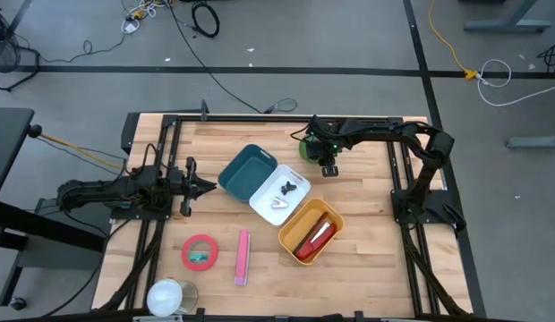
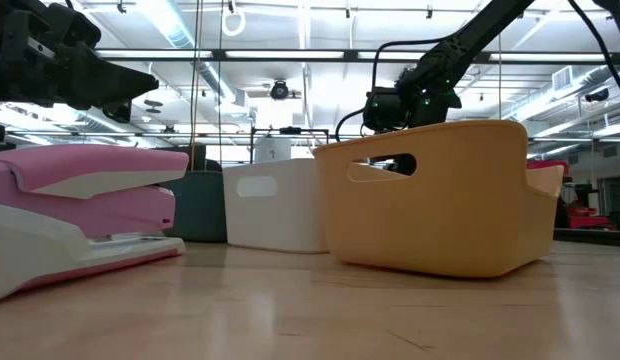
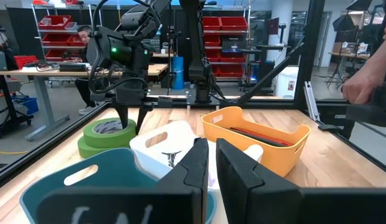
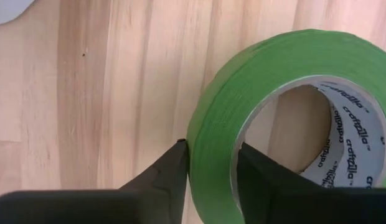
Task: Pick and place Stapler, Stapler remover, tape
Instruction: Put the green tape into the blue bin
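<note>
A green tape roll (image 1: 306,148) lies flat on another green roll at the far middle. My right gripper (image 4: 211,149) comes down on it and is closing on its wall. A red tape roll (image 1: 200,252) and a pink stapler (image 1: 243,257) lie near the front left. A black staple remover (image 1: 289,188) sits in the white bin (image 1: 264,204), and a red stapler (image 1: 315,237) in the orange bin (image 1: 291,234). My left gripper (image 1: 206,186) waits shut and level at the left, pointing at the bins. My right gripper straddles the green roll's wall (image 4: 211,180), one finger (image 4: 261,174) inside the hole and one finger (image 4: 162,177) against the outer face. The fingers come steeply from above. The roll lies flat with its underside on another green roll.
A teal bin (image 1: 244,170) stands beside the white one, in a slanted row with the orange bin. A pale round container (image 1: 170,297) sits at the front left corner. A dark metal frame (image 1: 260,118) rims the table. People show beyond it (image 3: 367,74).
</note>
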Available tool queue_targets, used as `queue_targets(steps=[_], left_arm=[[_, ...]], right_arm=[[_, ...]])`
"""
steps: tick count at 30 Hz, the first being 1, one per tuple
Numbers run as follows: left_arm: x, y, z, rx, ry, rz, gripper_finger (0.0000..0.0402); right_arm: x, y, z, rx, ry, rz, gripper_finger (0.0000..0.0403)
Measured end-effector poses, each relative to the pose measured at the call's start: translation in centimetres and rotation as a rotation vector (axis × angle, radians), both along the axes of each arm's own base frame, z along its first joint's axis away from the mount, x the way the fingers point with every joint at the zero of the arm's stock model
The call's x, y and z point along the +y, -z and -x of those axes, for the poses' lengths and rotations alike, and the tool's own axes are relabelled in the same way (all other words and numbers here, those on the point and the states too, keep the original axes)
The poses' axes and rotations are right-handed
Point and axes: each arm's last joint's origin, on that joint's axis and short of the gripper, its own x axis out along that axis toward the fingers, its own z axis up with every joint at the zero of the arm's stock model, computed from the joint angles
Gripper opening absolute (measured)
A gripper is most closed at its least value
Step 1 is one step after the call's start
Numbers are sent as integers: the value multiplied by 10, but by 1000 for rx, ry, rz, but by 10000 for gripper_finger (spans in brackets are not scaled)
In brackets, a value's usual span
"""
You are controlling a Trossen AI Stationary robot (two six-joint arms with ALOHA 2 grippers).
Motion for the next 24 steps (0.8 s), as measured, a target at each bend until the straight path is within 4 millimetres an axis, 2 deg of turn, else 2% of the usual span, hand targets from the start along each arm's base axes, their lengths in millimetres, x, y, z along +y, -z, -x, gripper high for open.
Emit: queue_targets(steps=[17, 24], left_arm=[[0, 0, 0, 0, 0, 0, 37], [0, 0, 0, 0, 0, 0, 37]], right_arm=[[2, -2, 0, -3, 25, -7, 101], [4, -17, 1, -41, 37, 8, 101]])
